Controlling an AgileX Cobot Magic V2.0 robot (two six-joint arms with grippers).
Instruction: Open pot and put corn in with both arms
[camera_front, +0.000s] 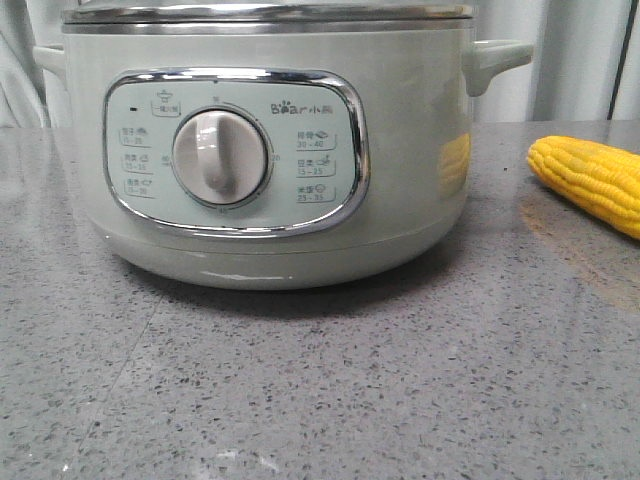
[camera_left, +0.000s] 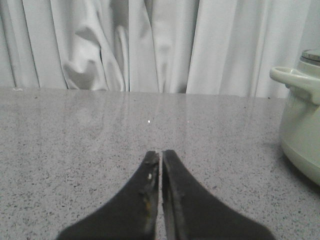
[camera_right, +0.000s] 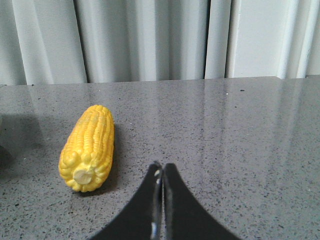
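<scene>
On worktop (camera_front: 320, 400): pot (camera_front: 270, 150) apparently lidded, corn (camera_front: 592, 180) beside it; left hand (camera_left: 161, 156) and right hand (camera_right: 160, 170) closed, empty; nothing begun

The front camera sits low and close on the tabletop (camera_front: 320, 400), facing the pot (camera_front: 265, 150). Each wrist camera looks forward over its own pincer toward curtains. The left shares the pot's handle, the right shares the corn (camera_right: 87, 147).
</scene>
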